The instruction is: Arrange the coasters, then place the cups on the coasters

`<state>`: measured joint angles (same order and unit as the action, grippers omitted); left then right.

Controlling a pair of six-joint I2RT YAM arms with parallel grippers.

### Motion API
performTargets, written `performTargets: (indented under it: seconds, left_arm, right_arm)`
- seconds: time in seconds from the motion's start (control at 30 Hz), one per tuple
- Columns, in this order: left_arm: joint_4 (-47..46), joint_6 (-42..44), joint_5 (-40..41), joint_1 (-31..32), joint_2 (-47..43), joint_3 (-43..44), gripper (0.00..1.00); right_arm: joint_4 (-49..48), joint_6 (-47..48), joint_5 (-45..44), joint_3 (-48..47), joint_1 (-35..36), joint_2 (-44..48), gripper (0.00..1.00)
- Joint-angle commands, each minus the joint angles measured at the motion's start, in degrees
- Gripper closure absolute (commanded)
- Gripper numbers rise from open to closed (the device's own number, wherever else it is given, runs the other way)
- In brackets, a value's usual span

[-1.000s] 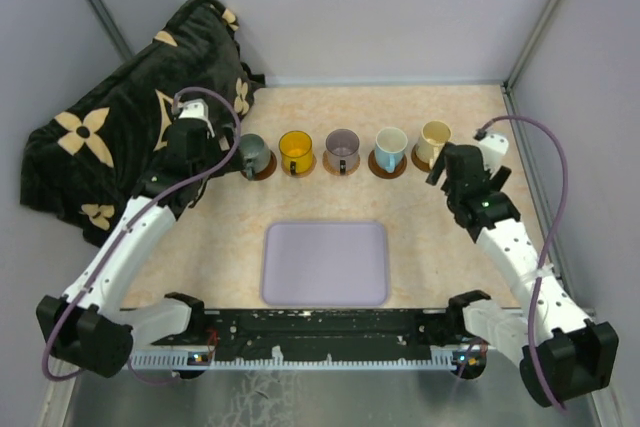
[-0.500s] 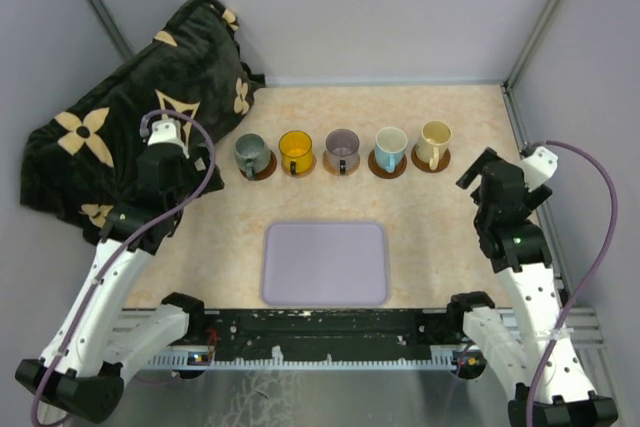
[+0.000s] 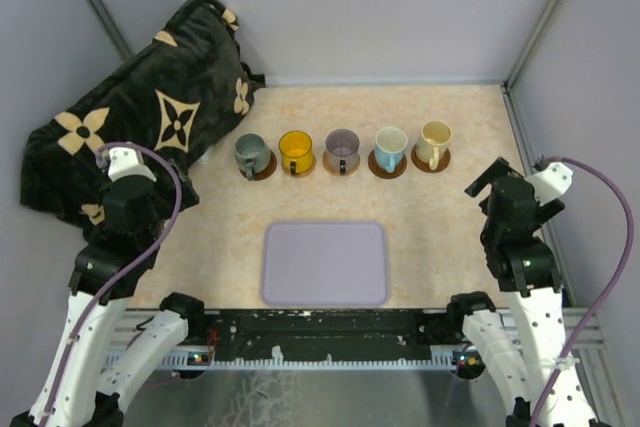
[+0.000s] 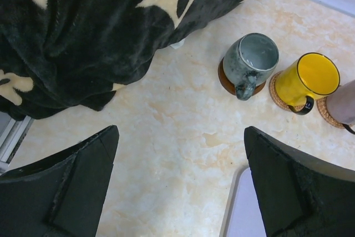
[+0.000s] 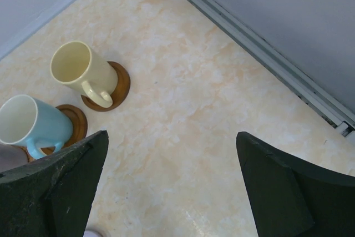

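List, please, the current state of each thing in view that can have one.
grey-green cup, upright on its coaster
yellow cup, upright on its coaster
mauve cup, upright on its coaster
light blue cup, upright on its coaster
cream cup, upright on its coaster
tray, flat, nothing on it
left end effector, open, empty
right end effector, open, empty

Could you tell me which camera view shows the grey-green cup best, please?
The left wrist view: the grey-green cup is close, with its rim, handle and coaster plain. The top external view shows it small, leftmost in the row. The right wrist view misses it.
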<state>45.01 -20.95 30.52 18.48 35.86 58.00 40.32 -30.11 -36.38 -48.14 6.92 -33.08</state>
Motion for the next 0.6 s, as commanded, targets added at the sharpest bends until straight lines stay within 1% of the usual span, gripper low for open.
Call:
performTargets:
  seconds: [0.0,0.2,0.57]
  left_arm:
    - [1.9,-1.0,0.9,-0.3,-1.3,-1.2,0.0]
    - [1.1,-1.6,1.1,-0.4,-2.7,-2.1,0.0]
    - [1.6,-1.9,2.3,-0.4,-2.8,-3.2,0.0]
  right_arm:
    - [-0.2,-0.4,-1.5,-1.9,-0.4,1.2,0.01]
    - [-0.6,0.7,-1.9,-1.5,-0.4,2.8,0.01]
    - [-1.2,0.5,-1.5,-0.8,-0.3,1.4,0.01]
